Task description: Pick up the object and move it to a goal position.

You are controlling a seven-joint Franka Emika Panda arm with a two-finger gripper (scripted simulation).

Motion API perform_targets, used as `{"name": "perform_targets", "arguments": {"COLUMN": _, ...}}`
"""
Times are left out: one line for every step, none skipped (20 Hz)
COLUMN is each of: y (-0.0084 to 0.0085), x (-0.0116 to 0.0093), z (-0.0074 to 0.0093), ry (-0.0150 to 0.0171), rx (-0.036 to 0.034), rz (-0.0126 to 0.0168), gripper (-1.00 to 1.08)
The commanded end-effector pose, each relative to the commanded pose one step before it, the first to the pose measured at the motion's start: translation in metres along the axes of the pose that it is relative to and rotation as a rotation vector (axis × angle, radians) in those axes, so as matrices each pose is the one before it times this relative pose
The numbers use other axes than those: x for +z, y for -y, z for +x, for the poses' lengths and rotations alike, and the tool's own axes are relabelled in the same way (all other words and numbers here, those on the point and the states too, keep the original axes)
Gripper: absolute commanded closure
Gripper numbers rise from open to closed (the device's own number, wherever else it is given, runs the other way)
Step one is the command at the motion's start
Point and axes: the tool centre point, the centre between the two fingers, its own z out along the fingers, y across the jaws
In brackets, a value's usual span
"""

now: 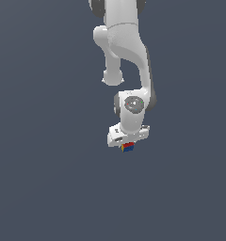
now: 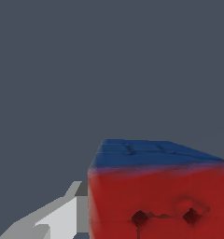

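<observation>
The object is a small multicoloured cube (image 1: 128,147) with red, blue and yellow faces. In the exterior view it sits right under my white gripper (image 1: 128,145), tucked between the fingers, much narrower than the hand. The fingertips are hidden behind the hand there. In the wrist view the cube (image 2: 156,196) fills the near part of the picture, with a red face toward the camera and a blue face beyond. One pale finger (image 2: 62,217) lies flat against the cube's side. The gripper is shut on the cube.
The white arm (image 1: 126,52) reaches down from the top of the exterior view. Around it there is only a flat dark grey-blue surface (image 1: 39,164). No other objects or markers show.
</observation>
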Motion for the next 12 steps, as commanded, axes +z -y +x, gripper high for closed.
{"name": "perform_targets", "arguments": {"y": -0.00125, "x": -0.00432, "z": 0.00032, "ry": -0.00195, "rx": 0.00025, "rz": -0.00044, "gripper": 1.08}}
{"name": "perform_targets", "arguments": {"y": -0.00074, "x": -0.00262, "z": -0.00025, "ry": 0.00000, "rx": 0.00000, "rz": 0.00000, "gripper": 1.08}}
{"name": "perform_targets", "arguments": {"y": -0.00091, "x": -0.00322, "z": -0.00030, "ry": 0.00000, "rx": 0.00000, "rz": 0.00000, "gripper": 1.08}}
{"name": "perform_targets", "arguments": {"y": -0.00108, "x": -0.00383, "z": -0.00036, "ry": 0.00000, "rx": 0.00000, "rz": 0.00000, "gripper": 1.08}}
{"name": "perform_targets", "arguments": {"y": -0.00126, "x": -0.00445, "z": -0.00041, "ry": 0.00000, "rx": 0.00000, "rz": 0.00000, "gripper": 1.08}}
{"name": "perform_targets", "arguments": {"y": -0.00143, "x": -0.00508, "z": -0.00047, "ry": 0.00000, "rx": 0.00000, "rz": 0.00000, "gripper": 1.08}}
{"name": "perform_targets", "arguments": {"y": -0.00161, "x": -0.00573, "z": -0.00052, "ry": 0.00000, "rx": 0.00000, "rz": 0.00000, "gripper": 1.08}}
{"name": "perform_targets", "arguments": {"y": -0.00180, "x": -0.00640, "z": -0.00058, "ry": 0.00000, "rx": 0.00000, "rz": 0.00000, "gripper": 1.08}}
{"name": "perform_targets", "arguments": {"y": -0.00199, "x": -0.00709, "z": -0.00063, "ry": 0.00000, "rx": 0.00000, "rz": 0.00000, "gripper": 1.08}}
{"name": "perform_targets", "arguments": {"y": -0.00217, "x": -0.00775, "z": -0.00068, "ry": 0.00000, "rx": 0.00000, "rz": 0.00000, "gripper": 1.08}}
{"name": "perform_targets", "arguments": {"y": -0.00194, "x": -0.00850, "z": -0.00067, "ry": -0.00019, "rx": -0.00066, "rz": -0.00006, "gripper": 1.08}}
{"name": "perform_targets", "arguments": {"y": -0.00250, "x": -0.00897, "z": -0.00076, "ry": 0.00000, "rx": 0.00000, "rz": 0.00000, "gripper": 1.08}}
